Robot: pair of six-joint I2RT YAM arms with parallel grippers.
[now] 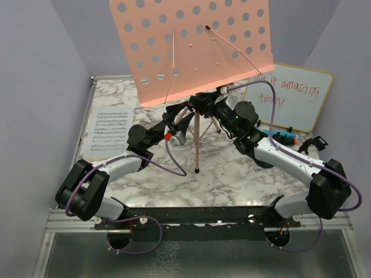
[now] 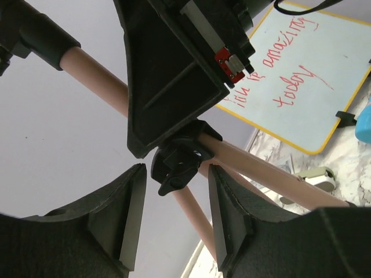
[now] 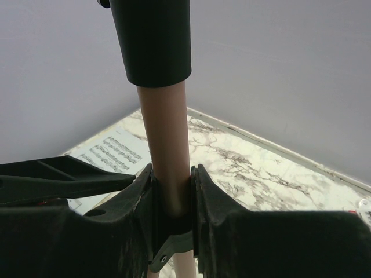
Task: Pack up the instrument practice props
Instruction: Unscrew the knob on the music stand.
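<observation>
At the middle of the marble table (image 1: 232,174), somewhat toward its far edge, the pink music rack (image 1: 191,46) stands upright on its tripod legs. Its perforated desk is tilted back, high above both arms. In the far right corner a yellow-framed whiteboard (image 1: 295,95) with red writing leans against the wall. A printed sheet-music page (image 1: 107,130) lies flat along the left edge, well apart from the rack.

The right gripper (image 3: 172,185) reaches in from the right and is clenched on the rack's pink pole just below a black sleeve, with both fingers pressed against the tube. The left gripper (image 2: 174,179) comes in from the left at about the same height. It is released, its two pads (image 2: 130,220) standing either side of a black tightening knob (image 2: 179,165) on the rack's collar, with a gap showing on each side.

A blue microphone (image 1: 284,137) lies near the right edge, just in front of the whiteboard and partly hidden by the right arm. In the left wrist view a small greyish item (image 2: 316,176) sits on the table below the whiteboard; what it is I cannot tell.
</observation>
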